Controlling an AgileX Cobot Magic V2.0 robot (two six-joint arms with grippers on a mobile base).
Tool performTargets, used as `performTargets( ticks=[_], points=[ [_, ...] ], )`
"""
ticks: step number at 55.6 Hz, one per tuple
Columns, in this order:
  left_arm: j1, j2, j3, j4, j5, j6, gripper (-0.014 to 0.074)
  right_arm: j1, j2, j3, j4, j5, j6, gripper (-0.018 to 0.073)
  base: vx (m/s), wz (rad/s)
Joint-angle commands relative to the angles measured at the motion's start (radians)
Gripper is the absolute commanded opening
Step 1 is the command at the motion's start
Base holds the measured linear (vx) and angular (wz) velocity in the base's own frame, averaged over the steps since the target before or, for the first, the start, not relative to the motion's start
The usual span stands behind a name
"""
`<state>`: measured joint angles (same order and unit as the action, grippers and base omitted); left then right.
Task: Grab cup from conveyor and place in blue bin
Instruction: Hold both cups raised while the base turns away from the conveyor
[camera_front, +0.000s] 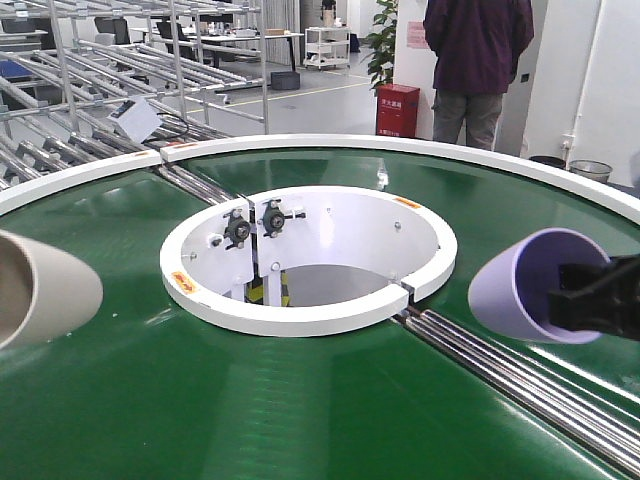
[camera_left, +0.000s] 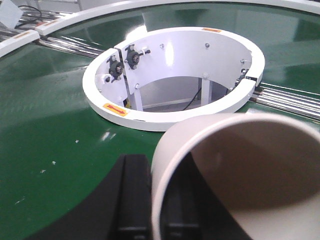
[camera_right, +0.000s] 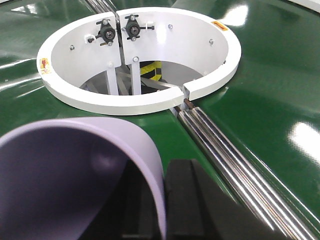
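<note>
The conveyor (camera_front: 300, 400) fills the front view with its glossy green belt. A beige cup (camera_front: 40, 290) hangs on its side over the belt at the left edge. My left gripper (camera_left: 156, 200) is shut on the beige cup (camera_left: 240, 165), one finger outside its wall and one inside. A pale purple cup (camera_front: 525, 285) hangs on its side at the right, with my right gripper (camera_front: 590, 300) shut on its rim. In the right wrist view the purple cup (camera_right: 75, 170) has its wall pinched by the right gripper (camera_right: 164, 200). The blue bin is out of view.
The white-walled central opening (camera_front: 310, 310) sits mid-belt, with steel rollers (camera_front: 520, 380) running from it to the front right. Beyond the outer white rim stand metal racks (camera_front: 100, 80), a red box (camera_front: 397, 108) and a person (camera_front: 475, 60).
</note>
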<state>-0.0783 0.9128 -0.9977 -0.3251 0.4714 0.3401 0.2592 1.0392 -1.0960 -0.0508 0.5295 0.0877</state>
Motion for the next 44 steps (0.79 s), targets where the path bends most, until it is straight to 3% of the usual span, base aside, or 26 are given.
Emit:
performTargets(
  ticks=[1, 44],
  points=[
    [-0.002, -0.057, 0.009, -0.025, -0.113, 0.002, 0.0, -0.004, -0.038, 0.009, -0.02, -0.122, -0.001, -0.0009, 0.0, 0.0],
    [-0.002, -0.075, 0.019, -0.025, -0.073, -0.002, 0.0, -0.004, -0.042, 0.028, -0.022, -0.13, -0.007, -0.0009, 0.0, 0.0]
  ],
)
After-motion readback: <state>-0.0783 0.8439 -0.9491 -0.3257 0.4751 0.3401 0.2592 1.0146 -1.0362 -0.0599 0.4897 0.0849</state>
